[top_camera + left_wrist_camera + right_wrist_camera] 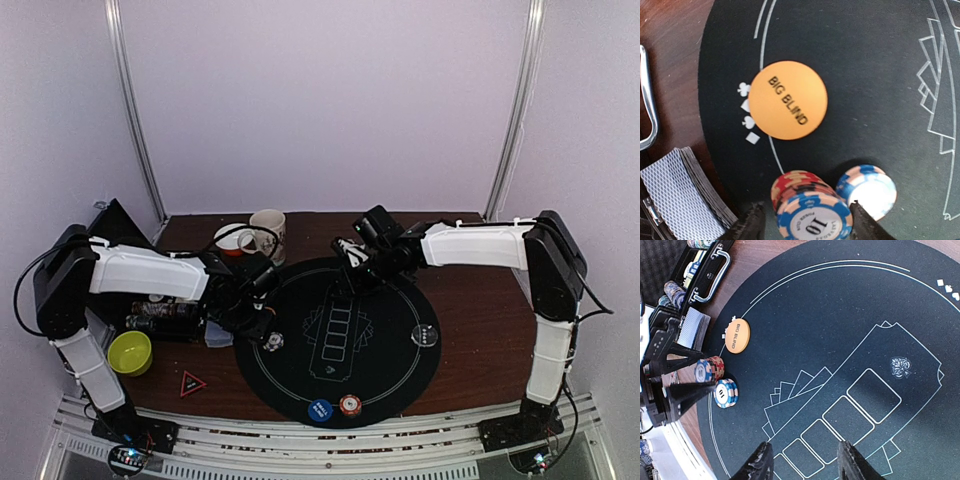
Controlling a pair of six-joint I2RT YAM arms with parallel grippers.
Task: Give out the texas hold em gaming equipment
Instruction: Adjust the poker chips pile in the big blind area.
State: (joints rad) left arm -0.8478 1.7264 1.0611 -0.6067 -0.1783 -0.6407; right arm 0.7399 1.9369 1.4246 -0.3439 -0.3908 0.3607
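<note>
Chips in the stack (812, 220) looked rigid, smooth-rimmed and light, apt to slide apart if pinched high. A hold low across the rims seemed best. It stood at the mat's (865, 75) left edge, between the left gripper's (806, 212) fingers, with a second stack (867, 192) just beside it. Whether those fingers pressed it or only flanked it could not be told. The right gripper (804, 462) hung spread and empty over the mat.

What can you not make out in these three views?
Top view: lettering on the blue round disc, too small.
Left wrist view: grey-blue card deck, cropped by the bottom edge.
Left wrist view: whether the left gripper touches the striped poker chip stack; bottom edge crops the contact.
</note>
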